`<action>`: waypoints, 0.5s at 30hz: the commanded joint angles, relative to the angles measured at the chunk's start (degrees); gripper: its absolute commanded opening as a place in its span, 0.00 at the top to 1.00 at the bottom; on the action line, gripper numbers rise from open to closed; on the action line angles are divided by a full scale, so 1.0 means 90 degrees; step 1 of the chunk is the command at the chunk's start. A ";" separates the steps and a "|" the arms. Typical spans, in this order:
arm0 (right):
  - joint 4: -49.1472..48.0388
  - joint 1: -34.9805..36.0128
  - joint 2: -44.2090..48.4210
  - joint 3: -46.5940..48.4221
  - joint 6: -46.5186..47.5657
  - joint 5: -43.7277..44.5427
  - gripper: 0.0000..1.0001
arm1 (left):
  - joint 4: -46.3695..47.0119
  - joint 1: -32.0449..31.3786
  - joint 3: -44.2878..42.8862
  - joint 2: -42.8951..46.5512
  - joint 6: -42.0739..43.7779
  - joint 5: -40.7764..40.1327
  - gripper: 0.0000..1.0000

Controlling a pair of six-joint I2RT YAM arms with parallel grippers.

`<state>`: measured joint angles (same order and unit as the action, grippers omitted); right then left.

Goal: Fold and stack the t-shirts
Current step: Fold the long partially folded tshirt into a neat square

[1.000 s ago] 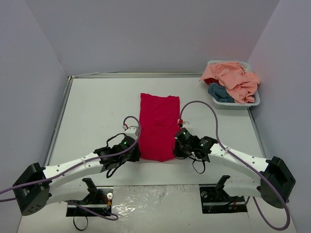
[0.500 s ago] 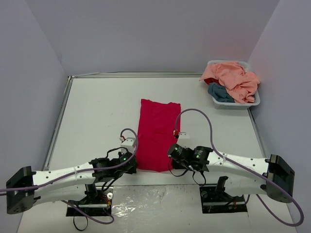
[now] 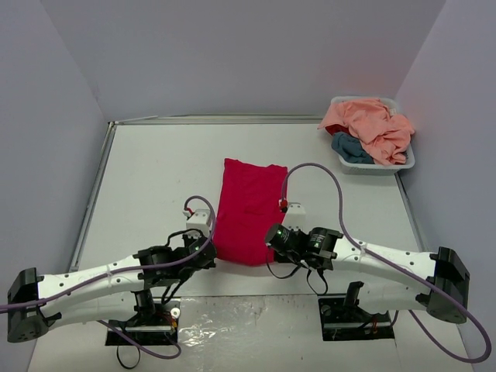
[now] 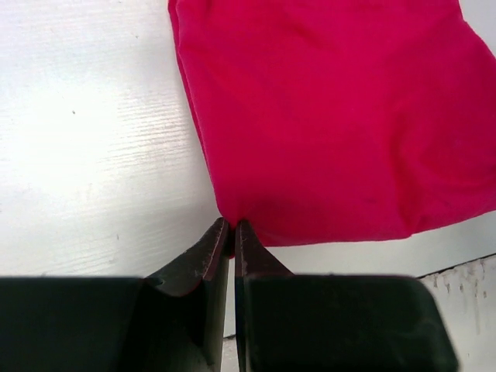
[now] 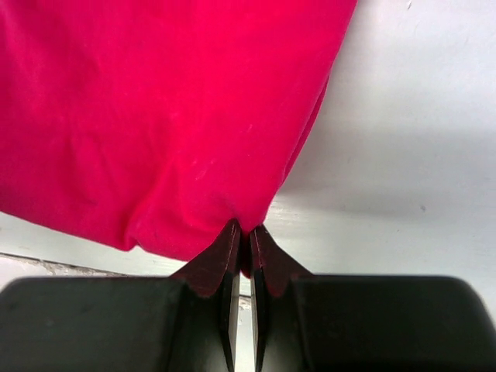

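Your left gripper (image 4: 232, 227) pinches a corner of the red t-shirt (image 4: 325, 108), which spreads ahead and rightward; your right gripper (image 5: 245, 230) clamps another corner, cloth ahead-left.

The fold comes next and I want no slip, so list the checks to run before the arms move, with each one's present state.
1. The left gripper holds the red t-shirt at its near left corner, jaws closed on cloth: ok.
2. The right gripper holds the near right corner, jaws closed on cloth: ok.
3. The shirt lies flat as a narrow strip on the table: not ok, its near end is held up.
4. The table beyond the shirt's far edge is bare for the fold: ok.
5. The basket, holding the peach shirt and the teal shirt, stands apart at the far right: ok.
6. Every layer is caught in each pinch: cannot tell.
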<state>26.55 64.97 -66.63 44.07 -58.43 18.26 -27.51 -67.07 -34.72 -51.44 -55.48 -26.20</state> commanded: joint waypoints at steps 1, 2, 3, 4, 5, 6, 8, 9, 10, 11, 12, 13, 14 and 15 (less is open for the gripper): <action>0.0527 0.0047 0.0118 0.0395 -0.0060 0.0676 1.00 | -0.0439 -0.0028 -0.0487 -0.0036 0.0159 -0.0477 0.98; 0.0546 0.0047 0.0128 0.0434 -0.0050 0.0705 1.00 | -0.0459 -0.0028 -0.0546 -0.0046 0.0188 -0.0526 0.98; 0.0585 0.0047 0.0099 0.0532 -0.0050 0.0754 1.00 | -0.0498 -0.0019 -0.0595 -0.0065 0.0227 -0.0575 0.98; 0.0615 0.0047 0.0089 0.0581 -0.0031 0.0851 1.00 | -0.0527 -0.0019 -0.0702 -0.0085 0.0247 -0.0624 0.98; 0.0663 0.0037 0.0050 0.0630 -0.0011 0.0890 1.00 | -0.0557 0.0001 -0.0761 -0.0114 0.0266 -0.0712 0.98; 0.0693 0.0037 0.0031 0.0727 -0.0011 0.0939 1.00 | -0.0605 0.0010 -0.0839 -0.0172 0.0266 -0.0751 0.98; 0.0751 0.0037 -0.0008 0.0806 -0.0031 0.1086 1.00 | -0.0810 0.0049 -0.1082 -0.0368 0.0257 -0.0897 0.98; 0.0810 0.0037 -0.0009 0.0893 -0.0069 0.1164 1.00 | -0.0879 0.0059 -0.1161 -0.0504 0.0266 -0.0956 0.98; 0.0859 0.0037 0.0011 0.0933 -0.0128 0.1261 1.00 | -0.0899 0.0069 -0.1220 -0.0573 0.0276 -0.0995 0.98; 0.0869 0.0037 0.0050 0.0952 -0.0128 0.1388 1.00 | -0.0899 0.0089 -0.1317 -0.0622 0.0286 -0.1034 0.98; 0.0888 0.0037 0.0147 0.0981 -0.0109 0.1457 1.00 | -0.0889 0.0147 -0.1357 -0.0709 0.0315 -0.1093 0.98; 0.0908 0.0008 0.0196 0.1040 -0.0090 0.1515 1.00 | -0.0889 0.0196 -0.1405 -0.0749 0.0325 -0.1093 0.98; 0.0918 -0.0031 0.0254 0.1069 -0.0051 0.1593 1.00 | -0.0841 0.0264 -0.1445 -0.0769 0.0354 -0.1084 0.98; 0.0937 -0.0089 0.0265 0.1108 0.0046 0.1613 1.00 | -0.0724 0.0419 -0.1455 -0.0807 0.0422 -0.1045 0.98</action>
<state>31.66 64.79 -66.37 51.31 -58.33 26.85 -32.97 -65.43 -45.12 -58.41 -53.52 -32.91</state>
